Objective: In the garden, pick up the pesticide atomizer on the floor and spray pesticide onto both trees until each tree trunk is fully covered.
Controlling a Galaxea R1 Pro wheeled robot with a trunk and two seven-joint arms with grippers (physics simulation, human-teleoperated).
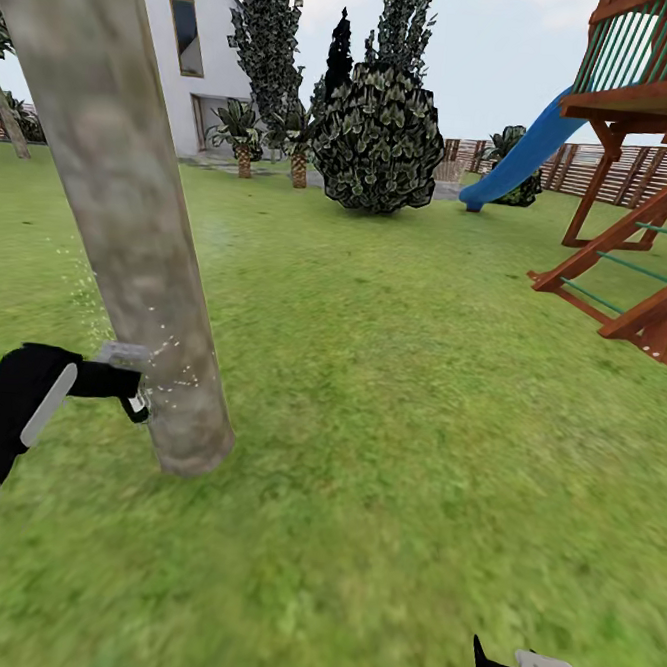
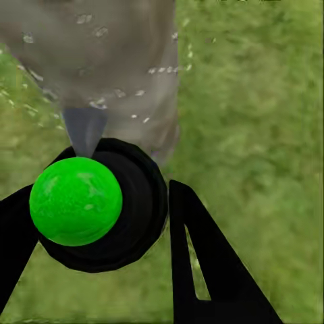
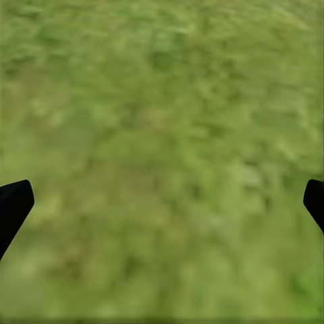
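The head camera looks forward and down across the lawn (image 1: 390, 378), with the trunk (image 1: 131, 227) near left. The left wrist camera faces that trunk (image 2: 121, 61) close up. The right wrist camera looks down onto grass (image 3: 162, 155).

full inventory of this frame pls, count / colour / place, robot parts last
tree trunk: 1, mottled grey-brown, near left, leaning, speckled with droplets
pesticide atomizer: 1, black with green top, in left claw, nozzle at trunk
lawn: 1, green, all around
round bush: 1, dark green, centre back
playset: 1, red-brown wood, right
slide: 1, blue, on playset
house: 1, white, back left
left claw: 1, black, holding atomizer
right claw: 1, black, open over grass
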